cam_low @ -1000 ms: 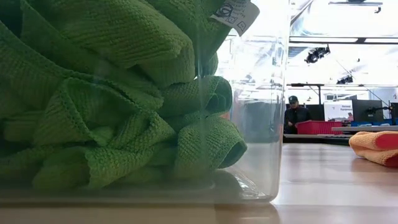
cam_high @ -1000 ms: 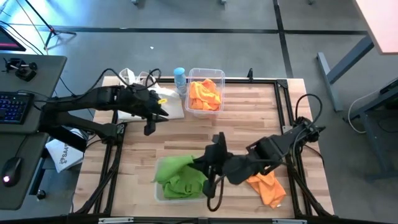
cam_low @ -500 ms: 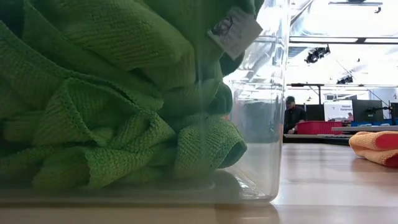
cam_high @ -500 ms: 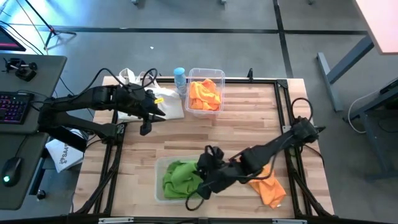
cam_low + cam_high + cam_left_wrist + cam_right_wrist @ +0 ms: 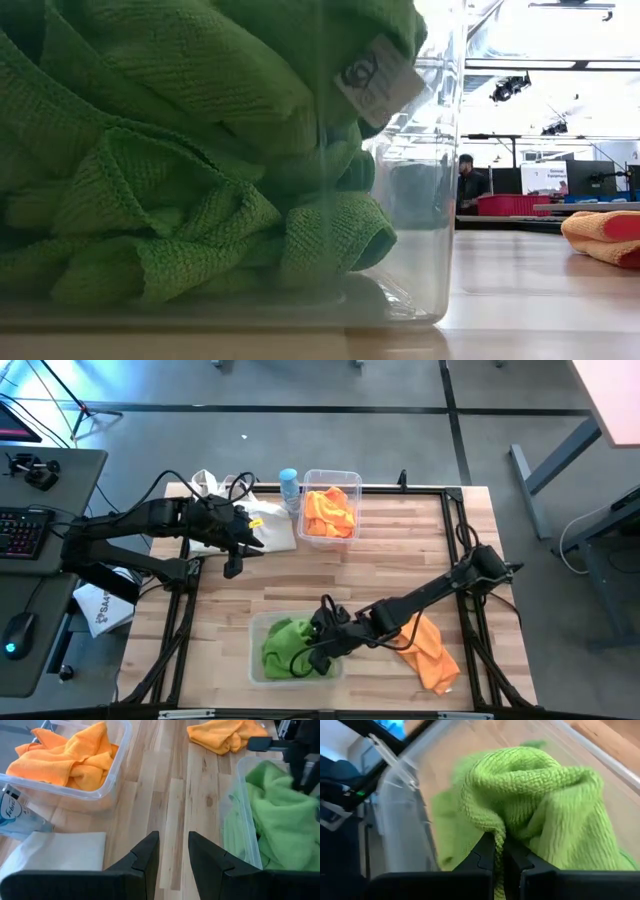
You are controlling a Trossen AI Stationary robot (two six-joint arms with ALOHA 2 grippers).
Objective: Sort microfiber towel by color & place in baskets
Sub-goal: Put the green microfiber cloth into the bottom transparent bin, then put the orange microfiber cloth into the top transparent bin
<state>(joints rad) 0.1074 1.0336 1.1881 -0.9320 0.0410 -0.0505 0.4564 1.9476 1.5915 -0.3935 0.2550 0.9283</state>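
Several green towels [image 5: 285, 643] lie bunched in the near clear bin [image 5: 256, 666], pressing against its wall [image 5: 430, 200] in the low view; a white label [image 5: 375, 78] shows on the top one. My right gripper [image 5: 322, 641] reaches into this bin, shut on a green towel [image 5: 530, 795]. Orange towels [image 5: 329, 512] fill the far bin [image 5: 345, 478]. One more orange towel [image 5: 430, 656] lies on the table to the right of the near bin. My left gripper [image 5: 234, 565] hovers open by the white tote bag [image 5: 262, 530]. My right gripper pinches a fold of the green towel [image 5: 487, 822] between its two fingers, coming in slanting from the table's right and pointing down into the bin. The towel bunches up ahead of the fingers [image 5: 485, 852] and rests on the other green cloth in the bin.
A pale blue bottle [image 5: 289, 486] stands left of the far bin, beside the white tote bag. Bare wooden table [image 5: 380, 570] lies between the two bins. A person [image 5: 470, 185] sits far behind the table in the low view.
My right gripper has moved down into the near bin, still shut on the green towel. The towel, earlier spread over the bin's rim, now sits bunched inside it; its white label has sunk lower in the low view.
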